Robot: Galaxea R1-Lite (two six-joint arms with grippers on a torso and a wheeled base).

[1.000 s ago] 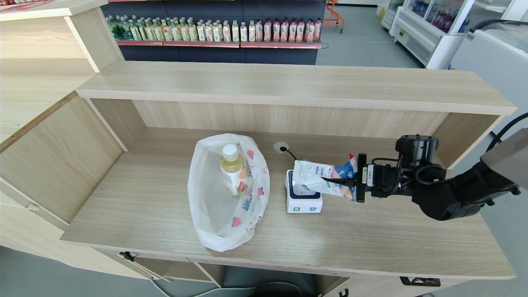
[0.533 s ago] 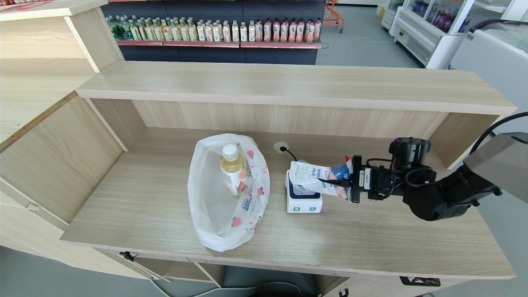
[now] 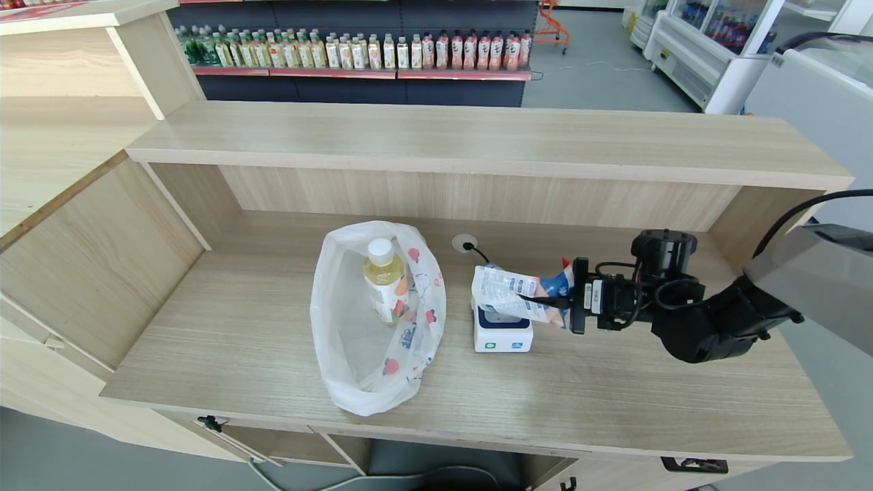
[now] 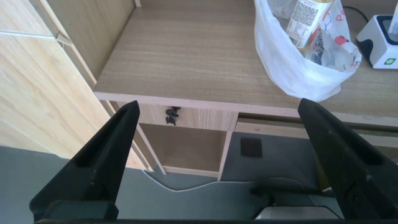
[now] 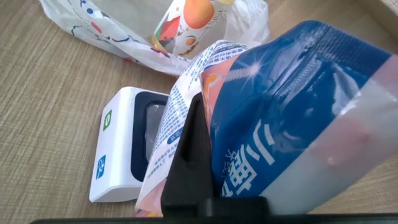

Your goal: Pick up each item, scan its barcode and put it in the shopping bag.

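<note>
Right tool [image 3: 539, 300]: was clamped shut on one end of a blue, white and orange plastic snack pouch [image 3: 508, 293].
Pouch: was held lying sideways, its white printed end just above a small white box-shaped barcode scanner [image 3: 502, 334].
Scanner: stood on the pale wood-grain surface [image 3: 614, 395], just beside the bag, on its right.
Shopping bag [image 3: 341, 341]: thin white plastic with small coloured prints, lay open on the surface with a white-capped bottle [image 3: 385, 283] of yellow drink inside.
Left tool [image 4: 217, 109]: its fingers were spread wide with nothing between them, out past the surface's front edge, well apart from the bag.
</note>
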